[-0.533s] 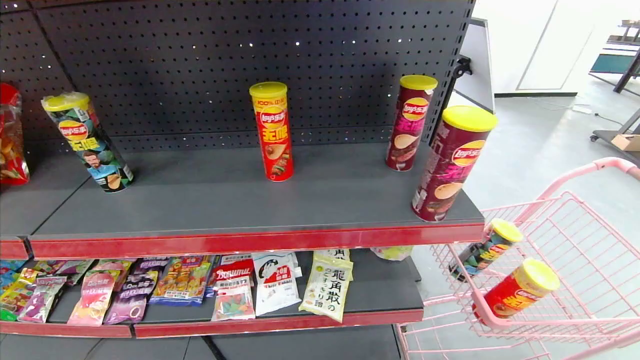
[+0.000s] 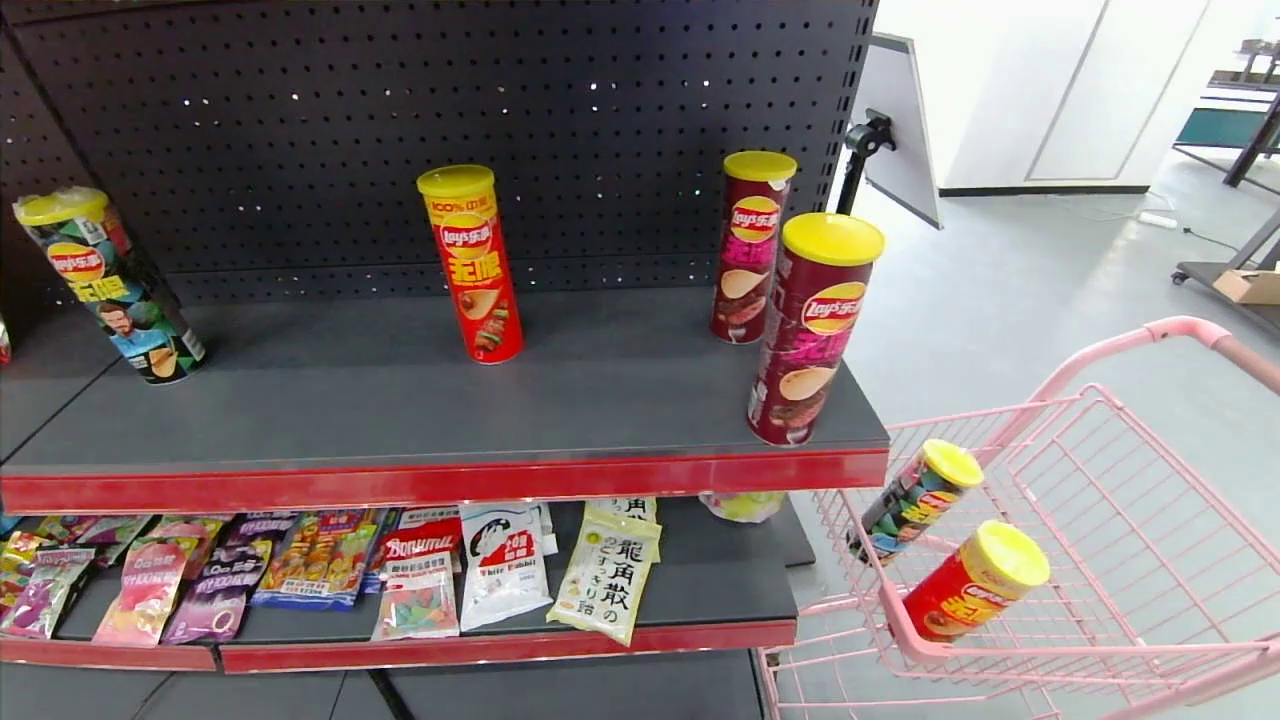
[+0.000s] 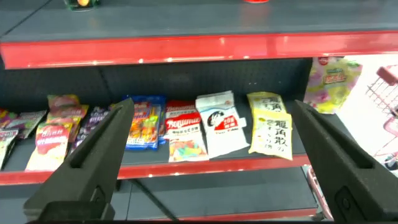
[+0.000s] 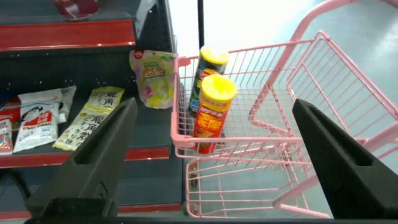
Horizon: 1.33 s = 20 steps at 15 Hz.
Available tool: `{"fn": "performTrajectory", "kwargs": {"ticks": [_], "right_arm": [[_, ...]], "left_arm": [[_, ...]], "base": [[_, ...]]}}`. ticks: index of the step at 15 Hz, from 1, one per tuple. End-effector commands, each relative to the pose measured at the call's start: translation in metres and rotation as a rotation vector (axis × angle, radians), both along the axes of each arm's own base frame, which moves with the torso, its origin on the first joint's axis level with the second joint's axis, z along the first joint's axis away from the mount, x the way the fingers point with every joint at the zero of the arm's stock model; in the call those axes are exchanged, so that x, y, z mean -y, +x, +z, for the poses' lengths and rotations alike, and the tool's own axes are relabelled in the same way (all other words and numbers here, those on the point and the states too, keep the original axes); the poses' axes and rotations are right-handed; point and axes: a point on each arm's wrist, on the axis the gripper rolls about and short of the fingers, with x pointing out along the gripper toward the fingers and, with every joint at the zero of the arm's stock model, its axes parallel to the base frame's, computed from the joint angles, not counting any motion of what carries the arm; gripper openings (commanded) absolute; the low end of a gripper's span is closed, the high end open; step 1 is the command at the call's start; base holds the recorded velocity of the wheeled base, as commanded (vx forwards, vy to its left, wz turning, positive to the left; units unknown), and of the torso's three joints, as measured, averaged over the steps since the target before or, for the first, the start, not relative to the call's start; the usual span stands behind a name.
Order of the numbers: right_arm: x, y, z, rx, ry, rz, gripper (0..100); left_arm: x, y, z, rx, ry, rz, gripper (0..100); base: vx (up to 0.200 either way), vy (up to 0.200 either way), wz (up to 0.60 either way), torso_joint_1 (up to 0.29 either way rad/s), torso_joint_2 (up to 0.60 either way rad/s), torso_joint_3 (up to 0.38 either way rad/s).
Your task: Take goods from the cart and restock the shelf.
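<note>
**Both claws wide open and empty; two tubes wait in the cart**

The left claw [image 3: 212, 104] has its fingers spread wide apart. It holds and touches nothing, and faces the lower shelf [image 3: 186, 169]. The right claw [image 4: 214, 104] is spread just as wide and is also empty. It faces the pink cart [image 4: 273, 140], well apart from it.

The cart [image 2: 1100, 405] stands on the right, just beside the shelf's right end. Two tubes sit in the basket corner next to the shelf. The red tube [image 2: 975, 582] is nearer, and the dark tube [image 2: 915, 498] is just beyond it, close beside it.

To the left, snack packets [image 2: 400, 570] lie in a row along the lower shelf.

On the upper shelf [image 2: 400, 410], the front maroon tube [image 2: 812, 330] stands upright at the near right corner, close to the red edge. The back maroon tube [image 2: 750, 248] stands just behind it. The red shelf tube [image 2: 472, 265] stands mid-shelf towards the back, and a patterned tube [image 2: 105, 285] stands at the far left. The black pegboard [image 2: 400, 120] rises behind them.
</note>
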Motion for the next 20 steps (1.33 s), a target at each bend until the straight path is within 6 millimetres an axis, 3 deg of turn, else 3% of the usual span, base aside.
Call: {"fn": "performTrajectory", "kwargs": {"ticks": [1,9,20], "right_arm": [[0.0000,0.0000,-0.0002,-0.001,0.000,0.001,100],[0.0000,0.0000,-0.0002,-0.001,0.000,0.001,100],[0.0000,0.0000,-0.0002,-0.001,0.006,0.001,100]], "left_arm": [[0.0000,0.0001,-0.0002,-0.001,0.000,0.000,100],[0.0000,0.0000,0.0002,0.000,0.000,0.000,100],[0.0000,0.0000,0.0002,0.000,0.000,0.000,100]], "base": [[0.000,0.000,-0.60,0.002,0.00,0.007],[0.000,0.000,-0.60,0.001,0.01,0.002],[0.000,0.000,0.00,-0.034,0.09,0.050]]}}
